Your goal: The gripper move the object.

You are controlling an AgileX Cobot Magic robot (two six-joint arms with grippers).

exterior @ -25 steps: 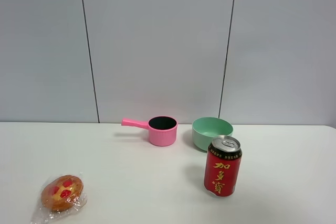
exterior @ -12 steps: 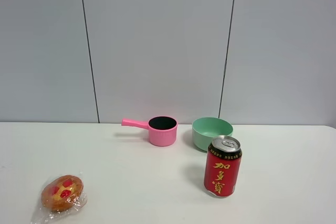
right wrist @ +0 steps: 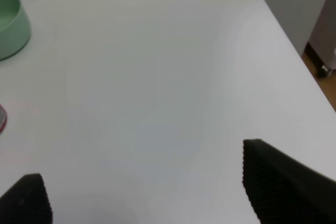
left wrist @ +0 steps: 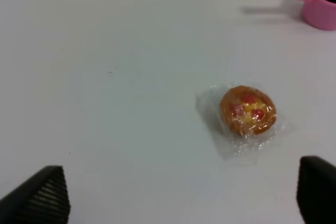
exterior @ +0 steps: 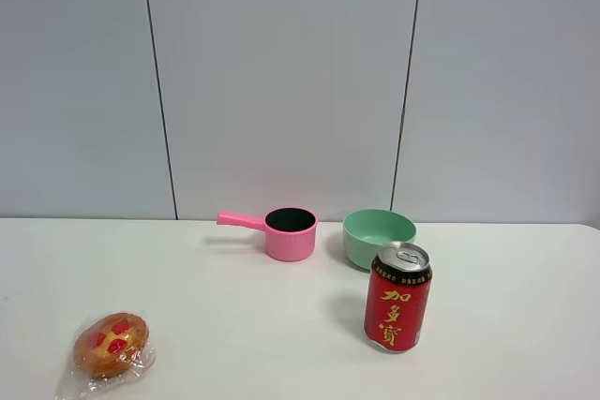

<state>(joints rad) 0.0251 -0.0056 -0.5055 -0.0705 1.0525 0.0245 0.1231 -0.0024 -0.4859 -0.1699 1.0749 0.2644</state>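
Note:
The mint-green bowl [exterior: 379, 236] stands upright at the back of the white table, right of centre, just behind the red can [exterior: 397, 297]. It also shows at the edge of the right wrist view [right wrist: 9, 24]. Neither arm appears in the exterior high view. My left gripper [left wrist: 178, 195] is open and empty over bare table, its fingertips [left wrist: 39, 198] wide apart, near the wrapped pastry [left wrist: 247, 111]. My right gripper [right wrist: 152, 187] is open and empty over bare table, well away from the bowl.
A pink handled pot [exterior: 281, 229] stands left of the bowl. The wrapped pastry [exterior: 111, 346] lies at the front left. The table's right edge [right wrist: 294, 51] drops off to the floor beside my right gripper. A grey panelled wall stands behind.

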